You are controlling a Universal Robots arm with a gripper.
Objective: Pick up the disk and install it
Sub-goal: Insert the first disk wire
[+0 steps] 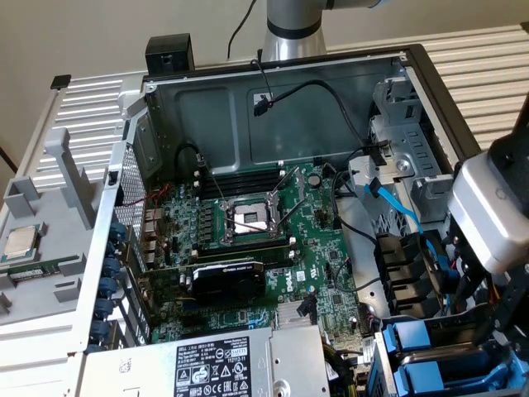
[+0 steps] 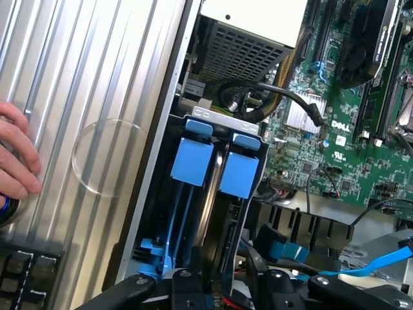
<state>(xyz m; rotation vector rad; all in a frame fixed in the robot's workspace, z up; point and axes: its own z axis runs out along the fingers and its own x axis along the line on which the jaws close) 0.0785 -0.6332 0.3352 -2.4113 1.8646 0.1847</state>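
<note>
- The claw [image 2: 222, 287] hangs right over the drive bay [image 2: 193, 116] in a corner of the open case [image 1: 281, 99].
- Its black links sit low, close to the upper edges of what stands in the bay.
- I cannot tell whether the claw grips anything or hangs free, nor how far open it is.
- Two blue frames [image 2: 191, 161] stand on edge side by side in the bay, their tabs toward the power supply [image 2: 255, 19].
- The disk [image 2: 210, 206] shows edge-on as a grey metal strip between the two frames, running down toward the claw. Its label is hidden.
- In the exterior view the arm [image 1: 488, 207] comes in from that view's right, its pale wrist housing above the bay. The blue frames lie below it, at the right of the power supply.
- Thick black cables [image 2: 271, 97] loop between the power supply and the bay.
- The board [image 1: 273, 240] lies flat on the case floor, with the socket [image 1: 250, 217] open near its middle.
- A black card [image 1: 227, 281] lies across the board between the socket and the power supply.
- A blue cable [image 1: 397, 207] trails from the metal cage on the exterior view's right down toward the bay.
- Outside the case, on the exterior view's left, a chip [image 1: 18, 241] sits in a grey holder, well apart from the claw.
- In the wrist view a person's hand [image 2: 16, 155] rests on a ribbed panel [image 2: 84, 77] beside the case wall, near a keyboard [image 2: 22, 278].
</note>
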